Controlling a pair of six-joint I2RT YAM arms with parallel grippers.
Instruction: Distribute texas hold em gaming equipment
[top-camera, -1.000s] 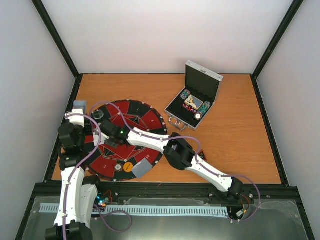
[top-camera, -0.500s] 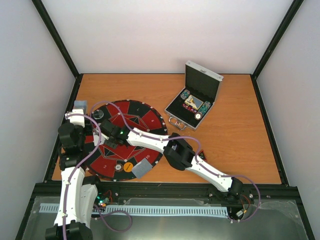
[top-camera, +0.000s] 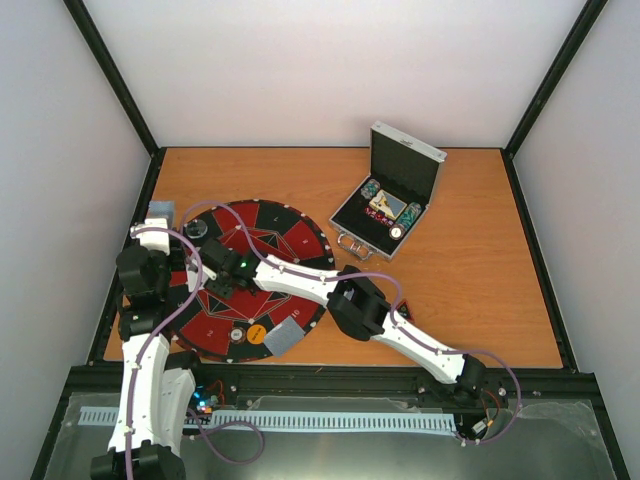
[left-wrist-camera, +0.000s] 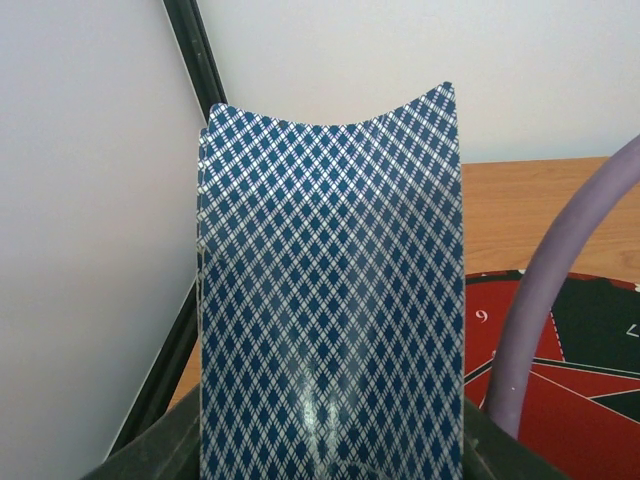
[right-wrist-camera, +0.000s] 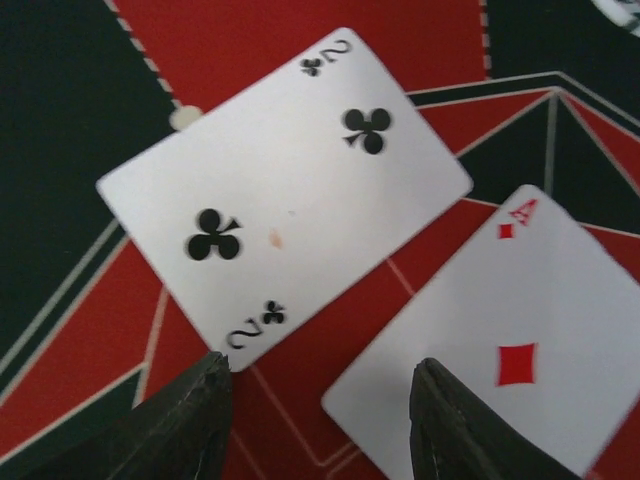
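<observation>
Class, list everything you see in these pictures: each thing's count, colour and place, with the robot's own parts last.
table: one, orange-brown.
mat: one, red and black, on the table's left half.
case: one, silver, open, beyond the mat.
poker chips: several, multicoloured, inside the case.
face-down pile: one, grey-blue, mat's near edge.
yellow disc: one, beside that pile.
two of clubs: one, face up on the mat.
ace of diamonds: one, face up, alongside but apart.
held cards: one bowed stack, blue-patterned.
left gripper: shut on held cards.
right gripper: open, over both face-up cards.
</observation>
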